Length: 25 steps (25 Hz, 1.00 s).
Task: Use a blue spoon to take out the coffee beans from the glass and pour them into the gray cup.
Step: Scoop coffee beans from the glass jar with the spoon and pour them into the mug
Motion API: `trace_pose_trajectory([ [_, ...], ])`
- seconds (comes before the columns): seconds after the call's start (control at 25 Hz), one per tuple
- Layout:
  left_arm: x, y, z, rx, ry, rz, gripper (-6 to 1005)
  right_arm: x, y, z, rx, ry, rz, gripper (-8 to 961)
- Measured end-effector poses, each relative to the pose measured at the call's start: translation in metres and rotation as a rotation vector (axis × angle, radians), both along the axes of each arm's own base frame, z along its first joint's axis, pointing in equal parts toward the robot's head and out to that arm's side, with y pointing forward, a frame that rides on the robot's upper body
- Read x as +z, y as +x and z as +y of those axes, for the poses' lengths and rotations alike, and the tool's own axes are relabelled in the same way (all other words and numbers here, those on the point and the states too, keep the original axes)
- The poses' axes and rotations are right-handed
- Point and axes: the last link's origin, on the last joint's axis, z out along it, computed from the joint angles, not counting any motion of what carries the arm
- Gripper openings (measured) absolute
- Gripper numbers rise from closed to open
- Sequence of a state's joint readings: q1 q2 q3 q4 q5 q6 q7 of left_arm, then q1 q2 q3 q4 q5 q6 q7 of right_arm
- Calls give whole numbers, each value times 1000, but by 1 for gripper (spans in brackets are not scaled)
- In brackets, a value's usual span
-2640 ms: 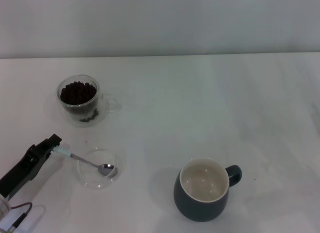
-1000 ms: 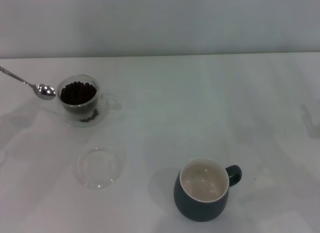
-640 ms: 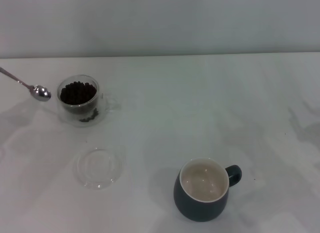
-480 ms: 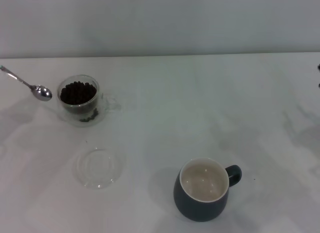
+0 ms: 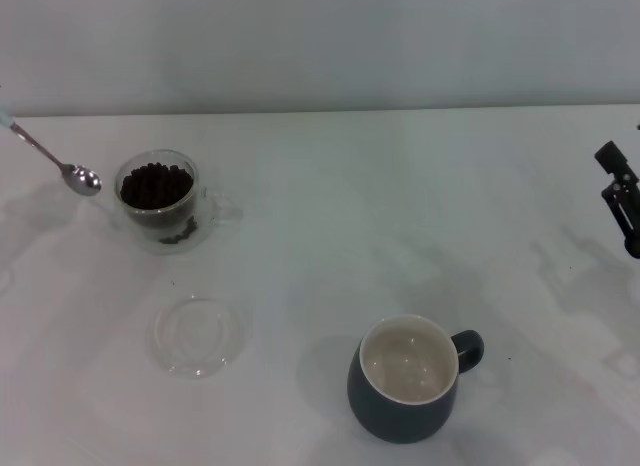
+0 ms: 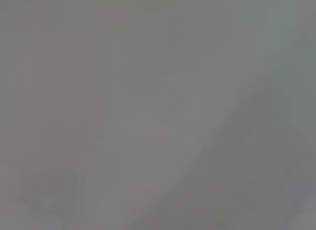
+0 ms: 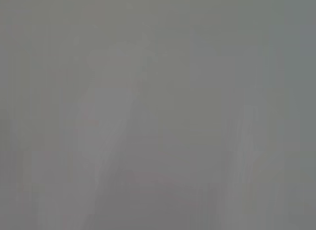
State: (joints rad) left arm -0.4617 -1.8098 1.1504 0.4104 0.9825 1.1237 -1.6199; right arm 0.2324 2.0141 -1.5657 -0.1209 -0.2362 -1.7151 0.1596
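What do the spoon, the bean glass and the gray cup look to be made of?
The blue spoon: shiny bowl and shaft, likely polished metal. The glass: clear, see-through walls showing the coffee beans, likely glass. The gray cup: opaque dark outside, cream inside, probably glazed ceramic.

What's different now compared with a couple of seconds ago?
The blue spoon was lifted off the glass saucer and now hangs left of the glass of coffee beans. The right gripper has come in at the right edge. The gray cup hasn't moved.
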Motion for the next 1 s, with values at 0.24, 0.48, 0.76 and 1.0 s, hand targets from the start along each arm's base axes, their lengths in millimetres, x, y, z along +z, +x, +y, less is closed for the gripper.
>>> trace_pose_trajectory([
  [0.24,6,1,5,2,-1,17,126,-6,-6,1,37,-37,-7,447],
  [0.48,13,0,6,5,-3,34,126,-10,-10,2,58,-59,-12,447],
  [0.76,14,-4,4,13,-4,51,127,-12,-14,2,81,-71,-11,446],
  [1.0,-4,-2,4,1,-52,94,127,-14,-18,2,100,-81,-11,446],
])
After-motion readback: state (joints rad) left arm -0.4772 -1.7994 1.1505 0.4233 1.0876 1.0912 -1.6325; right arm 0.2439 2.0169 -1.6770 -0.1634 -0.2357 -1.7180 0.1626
